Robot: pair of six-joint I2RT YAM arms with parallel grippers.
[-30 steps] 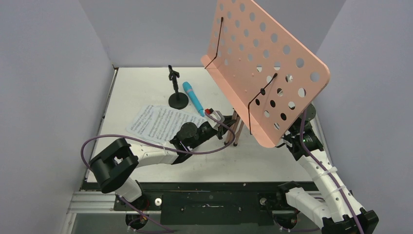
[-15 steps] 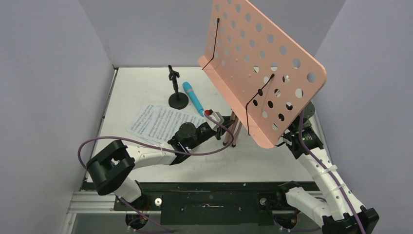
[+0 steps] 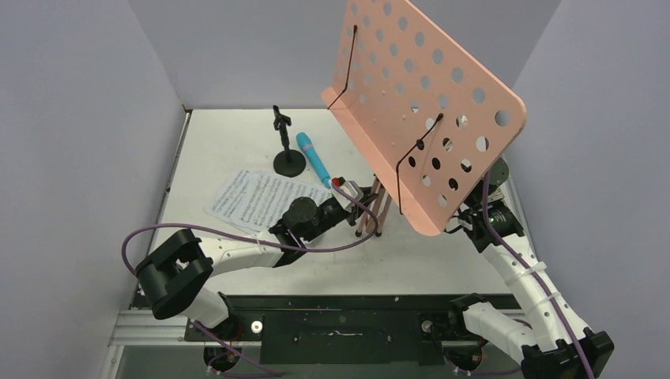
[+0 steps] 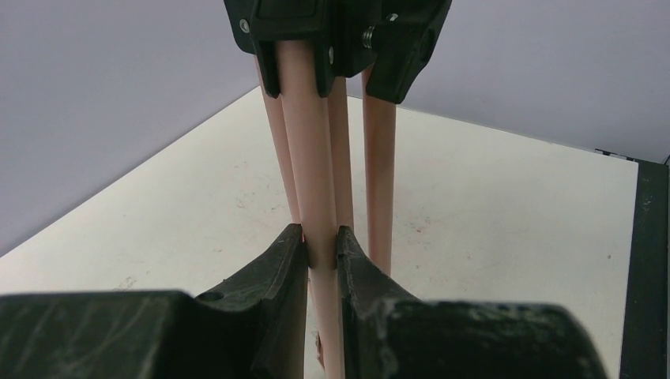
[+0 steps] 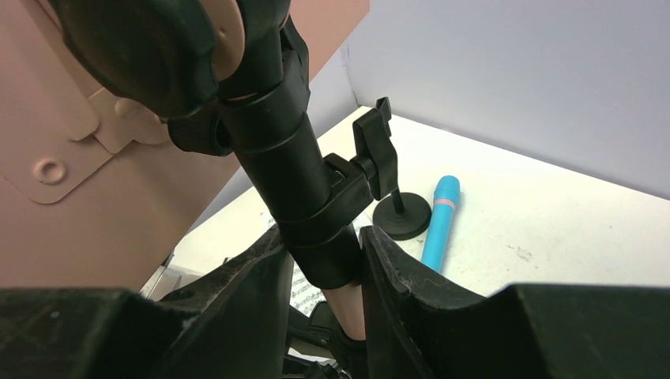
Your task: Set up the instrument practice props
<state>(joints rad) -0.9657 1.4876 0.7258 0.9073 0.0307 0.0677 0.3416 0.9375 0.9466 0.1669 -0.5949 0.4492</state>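
Note:
The pink perforated music stand (image 3: 427, 110) leans over the table's right half, its folded tripod legs (image 3: 371, 215) bunched together above the tabletop. My left gripper (image 3: 359, 205) is shut on one pink leg (image 4: 312, 158), pinched between its fingertips (image 4: 321, 241). My right gripper (image 3: 464, 224), partly hidden under the desk, is shut on the stand's black post collar (image 5: 316, 229). White sheet music (image 3: 253, 197) lies flat at centre-left. The blue microphone (image 3: 314, 158) lies beside the small black mic stand (image 3: 288, 162), which stands upright.
Grey walls close in the white table (image 3: 229, 134) on the left, back and right. A black rail (image 3: 332, 304) runs along the near edge by the arm bases. The left arm's purple cable (image 3: 237, 233) loops over the table.
The music stand has shifted slightly left and tilted, its legs moving left with the left gripper. The right wrist has followed it a little. Both grips hold.

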